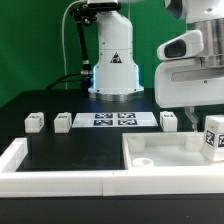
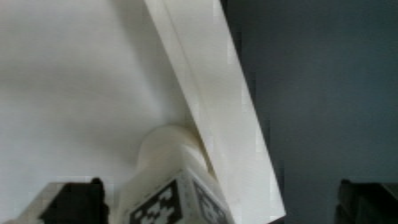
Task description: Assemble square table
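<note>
Smooth white rail (image 1: 50, 183), rimmed square slab (image 1: 178, 160)

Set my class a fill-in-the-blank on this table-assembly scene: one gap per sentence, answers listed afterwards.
1. On the exterior view's left of the marker board stand ___ small white legs.
2. The gripper has its jaws ___.
3. The square tabletop lies toward the exterior view's ___ side.
4. The table under the parts is coloured ___.
Missing words: two; open; right; black.
</note>
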You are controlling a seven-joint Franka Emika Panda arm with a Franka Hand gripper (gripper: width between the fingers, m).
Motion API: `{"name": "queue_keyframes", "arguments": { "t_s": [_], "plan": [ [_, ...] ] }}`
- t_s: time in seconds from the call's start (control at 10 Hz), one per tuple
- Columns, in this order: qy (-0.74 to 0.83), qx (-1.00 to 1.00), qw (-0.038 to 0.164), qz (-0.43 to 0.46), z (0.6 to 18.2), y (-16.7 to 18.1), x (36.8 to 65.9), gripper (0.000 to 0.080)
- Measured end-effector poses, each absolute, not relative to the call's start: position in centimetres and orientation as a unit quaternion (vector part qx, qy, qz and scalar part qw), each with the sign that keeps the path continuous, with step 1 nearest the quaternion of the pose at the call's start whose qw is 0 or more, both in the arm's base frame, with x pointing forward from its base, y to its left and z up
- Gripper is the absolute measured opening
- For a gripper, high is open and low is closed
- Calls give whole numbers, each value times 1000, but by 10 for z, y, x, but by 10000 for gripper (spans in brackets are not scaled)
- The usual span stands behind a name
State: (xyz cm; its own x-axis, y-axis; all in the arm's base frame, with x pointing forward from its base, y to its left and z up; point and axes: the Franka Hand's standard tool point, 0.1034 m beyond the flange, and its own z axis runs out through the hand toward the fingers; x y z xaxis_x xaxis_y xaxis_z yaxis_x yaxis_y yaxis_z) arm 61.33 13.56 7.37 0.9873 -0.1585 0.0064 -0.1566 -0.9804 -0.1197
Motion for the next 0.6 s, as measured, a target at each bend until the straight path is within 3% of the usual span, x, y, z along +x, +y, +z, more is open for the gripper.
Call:
{"name": "queue_keyframes", "arguments": {
  "t_s": [0.2,0.6],
  "plan": [
    [-34,-999,28,-16,74,130,617,649],
    [-193,-981,20,-24,74,118,620,649]
  ]
}}
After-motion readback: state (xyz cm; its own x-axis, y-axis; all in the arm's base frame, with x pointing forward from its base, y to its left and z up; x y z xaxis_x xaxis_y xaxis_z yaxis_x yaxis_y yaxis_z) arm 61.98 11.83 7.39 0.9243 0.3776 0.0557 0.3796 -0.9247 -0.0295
